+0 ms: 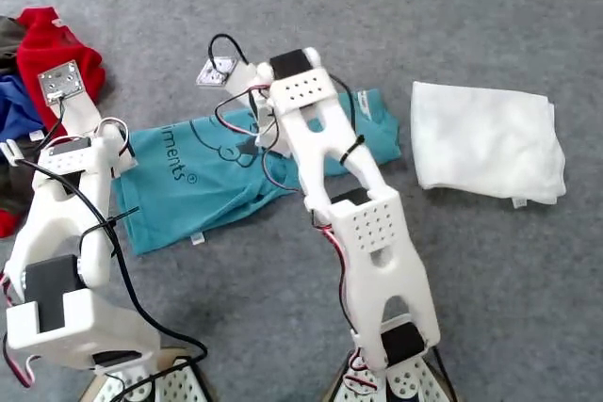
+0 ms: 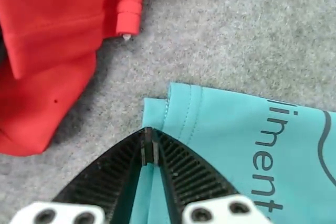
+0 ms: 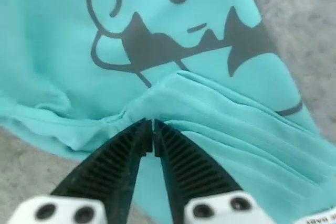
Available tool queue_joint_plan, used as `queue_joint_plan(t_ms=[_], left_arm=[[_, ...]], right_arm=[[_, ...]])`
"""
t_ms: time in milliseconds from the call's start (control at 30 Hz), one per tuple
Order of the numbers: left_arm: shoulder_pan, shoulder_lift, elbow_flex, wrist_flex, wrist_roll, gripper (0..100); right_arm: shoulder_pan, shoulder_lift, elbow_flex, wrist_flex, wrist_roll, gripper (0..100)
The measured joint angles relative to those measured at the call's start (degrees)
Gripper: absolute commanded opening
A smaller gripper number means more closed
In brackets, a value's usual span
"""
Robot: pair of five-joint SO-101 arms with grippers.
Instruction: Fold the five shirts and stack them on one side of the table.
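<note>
Across table [image 1: 471,280], teal shirt [image 1: 188,190] aslant.

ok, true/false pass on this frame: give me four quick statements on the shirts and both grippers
1. The folded white cloth shirt lies apart from the teal printed shirt. True.
2. The left gripper is open over the crumpled red shirt. False: it is shut on the teal shirt's edge, with the red one beside it.
3. The right gripper is shut on a raised fold of the teal shirt. True.
4. The teal shirt is stacked on the white shirt. False: it lies on the grey felt table.
</note>
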Motion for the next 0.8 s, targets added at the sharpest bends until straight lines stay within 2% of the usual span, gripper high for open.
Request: queue_joint_plan(t_ms=[267, 600, 800], left_arm=[[0.0, 0.0, 0.0, 0.0, 0.0, 3], [0.0, 0.0, 0.0, 0.0, 0.0, 3], [0.0, 0.0, 0.0, 0.0, 0.0, 3]], right_arm=[[-0.09, 3.25, -1.58, 1.14, 0.0, 1.5], [2.02, -7.3, -23.65, 10.37, -6.24, 1.6], [4.31, -7.12, -19.87, 10.55, -7.3, 1.6]])
